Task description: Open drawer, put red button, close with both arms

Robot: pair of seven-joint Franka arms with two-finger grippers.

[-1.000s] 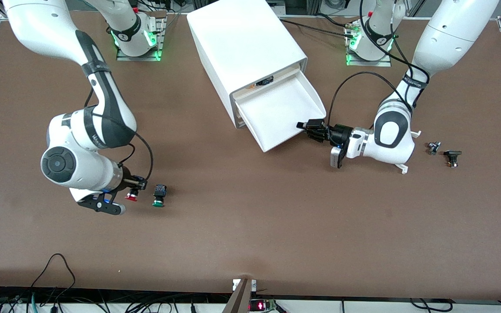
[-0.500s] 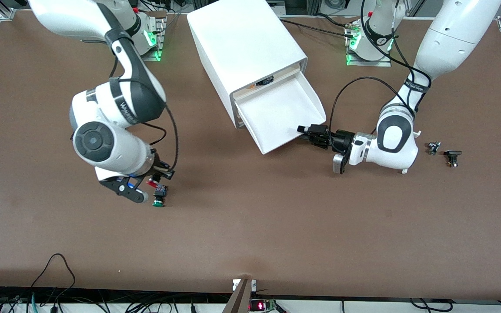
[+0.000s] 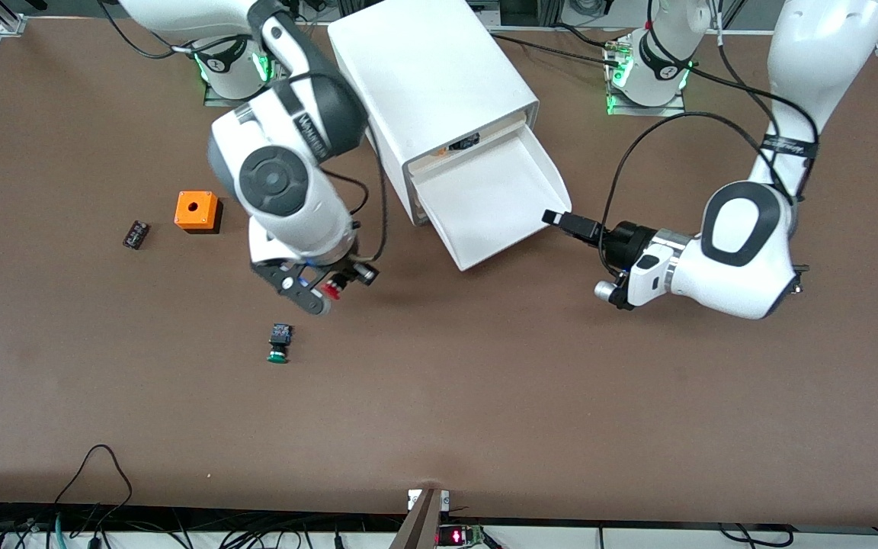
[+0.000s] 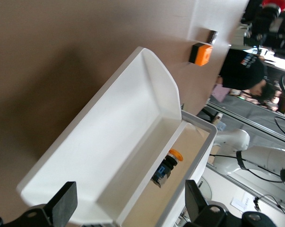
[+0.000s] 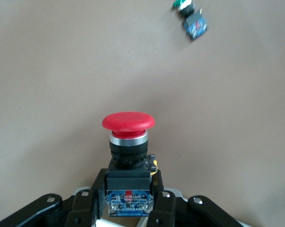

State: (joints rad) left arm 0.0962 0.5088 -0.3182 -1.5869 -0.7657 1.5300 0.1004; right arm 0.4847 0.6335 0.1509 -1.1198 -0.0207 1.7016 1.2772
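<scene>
Right gripper (image 3: 332, 286): pinching the red button (image 3: 330, 290) by its black-blue body, cap pointing away from the wrist; it hangs in the air over bare table (image 3: 439, 396), between the green-capped button (image 3: 279, 345) and the cabinet (image 3: 431, 84).

Left gripper (image 3: 561, 221): fingers spread and holding nothing, just beside the drawer's front corner at the left arm's end; the arm is drawing back from the drawer.

Drawer (image 3: 496, 200): pulled well out of the cabinet, its white tray bare inside in the left wrist view (image 4: 128, 137).

Key relation: the open tray lies from the carried button toward the left arm's end of the table and farther from the front camera. The drawer's long axis runs slantwise from the cabinet toward the camera, so the right gripper, which is the one carrying, reaches its long side first.

Step, as I judge it: carry under way; drop and closing not yet done.

Risk: clipping the tray's raised wall on entry.
</scene>
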